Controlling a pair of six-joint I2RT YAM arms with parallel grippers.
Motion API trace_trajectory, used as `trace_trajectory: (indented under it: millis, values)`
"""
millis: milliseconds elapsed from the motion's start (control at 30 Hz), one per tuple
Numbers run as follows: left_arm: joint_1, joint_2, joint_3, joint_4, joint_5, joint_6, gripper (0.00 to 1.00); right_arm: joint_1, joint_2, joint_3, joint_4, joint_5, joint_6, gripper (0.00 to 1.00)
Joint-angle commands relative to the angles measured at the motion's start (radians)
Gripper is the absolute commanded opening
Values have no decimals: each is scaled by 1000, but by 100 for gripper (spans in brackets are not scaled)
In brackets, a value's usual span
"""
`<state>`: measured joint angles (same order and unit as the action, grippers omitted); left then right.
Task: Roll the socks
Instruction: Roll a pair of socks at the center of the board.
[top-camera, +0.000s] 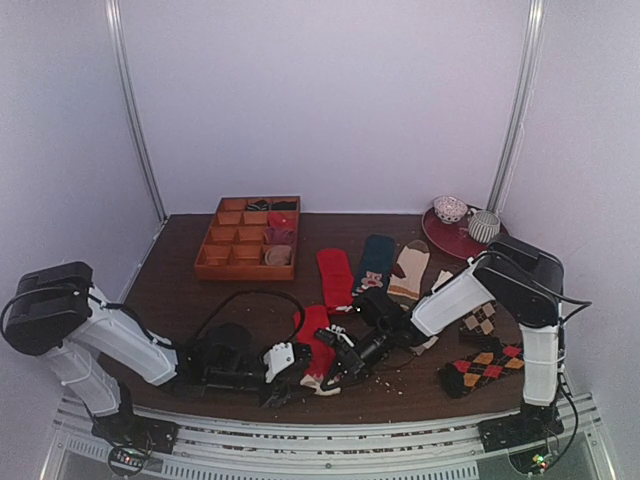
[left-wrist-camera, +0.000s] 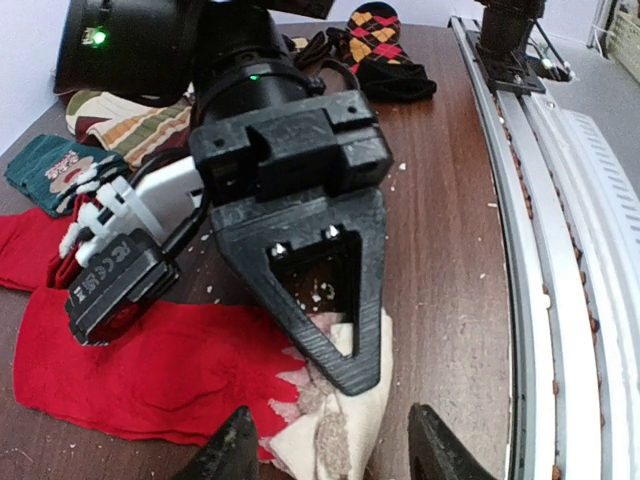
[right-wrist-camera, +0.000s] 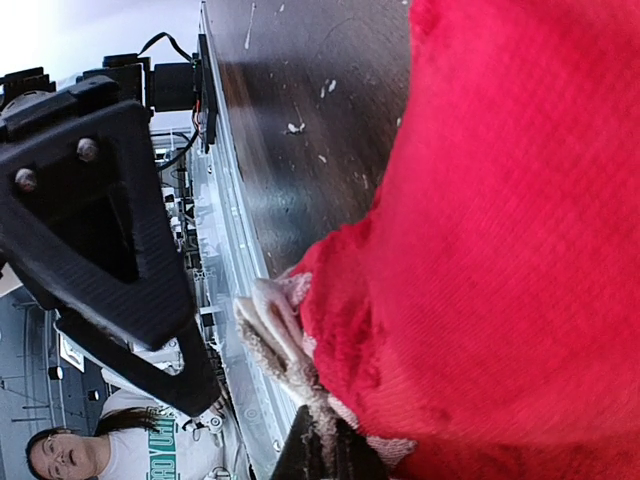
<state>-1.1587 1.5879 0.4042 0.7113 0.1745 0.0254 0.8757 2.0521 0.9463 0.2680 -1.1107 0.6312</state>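
Note:
A red sock with a cream patterned end lies flat near the table's front edge. My right gripper is shut on that cream end, pinching the fabric between its fingertips; in the left wrist view its black triangular finger presses down on the cloth. My left gripper is open, with its two fingertips on either side of the same cream end. In the top view the two grippers meet over this sock, left and right. The red body fills the right half of the right wrist view.
More socks lie behind: a red one, a dark teal one, a beige striped one and argyle ones. A wooden compartment tray stands at back left, a red plate with bowls at back right. A metal rail runs along the near edge.

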Motion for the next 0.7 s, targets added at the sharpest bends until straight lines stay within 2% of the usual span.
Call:
trace_trajectory:
  millis: [0, 67, 367, 433, 533, 667]
  values:
    - [-4, 61, 12, 69, 78, 48, 40, -9, 45, -9, -97, 56, -3, 0]
    - [-4, 100, 22, 68, 106, 40, 36, -12, 44, -8, -98, 56, -1, 0]
    - [-4, 182, 49, 79, 109, 30, 38, -11, 43, -20, -70, 55, 21, 0]
    - [-4, 196, 56, 71, 111, 24, 32, -12, 43, -25, -63, 54, 26, 0]
    - [-4, 223, 86, 2, 119, 16, 15, -11, 37, -31, -49, 50, 36, 0]
    - [-4, 236, 83, -48, 115, -20, 4, -13, 28, -43, -25, 40, 50, 0]
